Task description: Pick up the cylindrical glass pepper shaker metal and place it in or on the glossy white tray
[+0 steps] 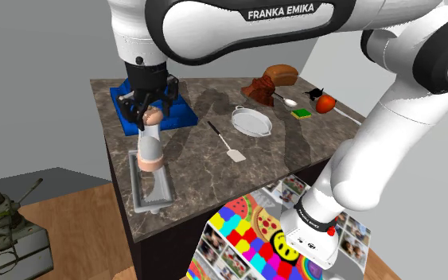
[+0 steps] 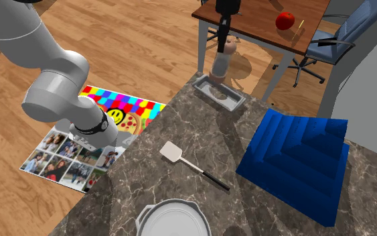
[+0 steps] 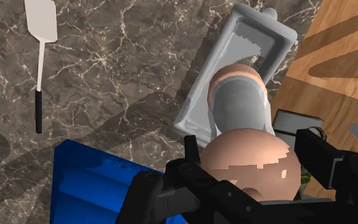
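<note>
The pepper shaker [image 1: 149, 145] is a grey cylinder with pinkish caps at both ends, and it stands upright. My gripper [image 1: 152, 118] is shut on its top cap, one black finger [image 3: 193, 160] on each side. The shaker's lower cap [image 3: 236, 81] is over the end of the long white tray [image 1: 154, 193] nearest the blue block; I cannot tell whether it touches the tray floor. The tray lies along the edge of the dark marble counter [image 1: 206, 167]. From the second exterior view, the shaker [image 2: 221, 62] rises from the tray [image 2: 220, 94] at the counter's far corner.
A blue stepped block [image 1: 155, 107] sits right behind the gripper. A white spatula [image 1: 227, 144] and a round white dish [image 1: 251, 121] lie mid-counter. Bread, a spoon, a green sponge and a red fruit [image 1: 325, 103] are at the far end. Wooden floor drops off beyond the tray.
</note>
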`<control>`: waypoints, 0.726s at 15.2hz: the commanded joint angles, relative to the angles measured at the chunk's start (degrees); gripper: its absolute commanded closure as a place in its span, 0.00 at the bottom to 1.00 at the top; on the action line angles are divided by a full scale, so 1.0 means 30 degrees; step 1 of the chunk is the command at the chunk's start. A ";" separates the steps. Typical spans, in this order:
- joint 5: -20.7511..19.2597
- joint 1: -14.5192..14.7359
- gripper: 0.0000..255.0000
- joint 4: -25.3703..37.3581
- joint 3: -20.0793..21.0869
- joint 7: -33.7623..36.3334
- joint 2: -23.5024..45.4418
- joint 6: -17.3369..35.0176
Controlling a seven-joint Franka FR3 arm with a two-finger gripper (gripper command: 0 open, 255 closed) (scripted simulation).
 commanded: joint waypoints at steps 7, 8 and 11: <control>-0.0334 0.0033 1.00 -0.1565 -0.0011 0.0491 0.0423 0.1886; -0.0389 0.0037 1.00 -0.1745 -0.0016 0.0558 0.0495 0.2119; -0.0577 0.0053 1.00 -0.2256 -0.0035 0.0768 0.0737 0.2812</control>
